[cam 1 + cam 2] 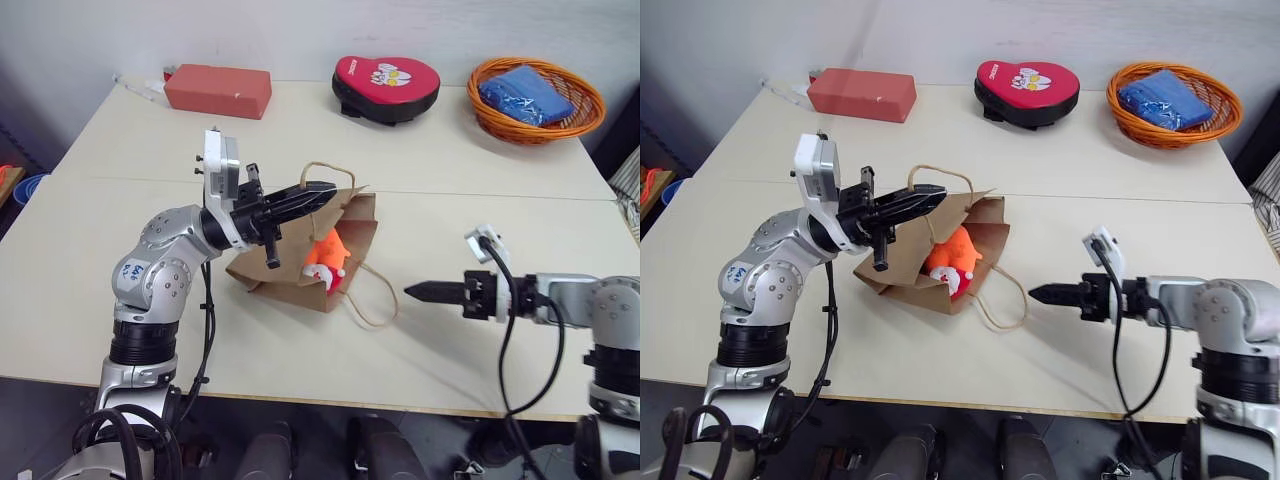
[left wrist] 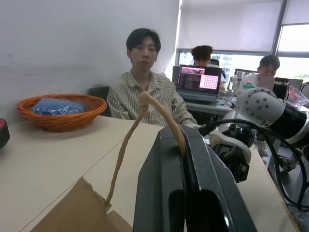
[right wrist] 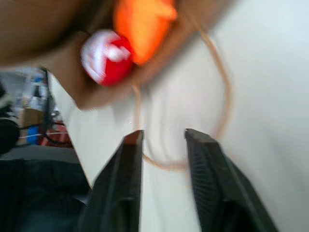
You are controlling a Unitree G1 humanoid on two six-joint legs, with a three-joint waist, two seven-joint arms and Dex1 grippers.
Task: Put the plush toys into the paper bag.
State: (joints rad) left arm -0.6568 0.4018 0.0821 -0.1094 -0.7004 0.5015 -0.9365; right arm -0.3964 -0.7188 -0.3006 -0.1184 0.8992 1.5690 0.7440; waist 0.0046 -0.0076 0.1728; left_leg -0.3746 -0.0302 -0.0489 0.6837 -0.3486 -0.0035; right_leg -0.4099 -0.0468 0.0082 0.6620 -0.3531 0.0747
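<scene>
Left jaws pinch the paper bag (image 1: 300,262) handle; right jaws parted, empty, beside it.

wall (image 1: 420,25): white | table (image 1: 450,190): cream | windows (image 2: 294,38): probably daylit

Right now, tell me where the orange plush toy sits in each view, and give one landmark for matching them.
Left eye view: orange plush toy in the paper bag's mouth, centre of the table.
Right eye view: same spot, slightly further left.
Left wrist view: not in it.
Right wrist view: top centre, beside the red-and-white plush toy.
Shared landmark: the bag's loop handle lying on the table.
</scene>
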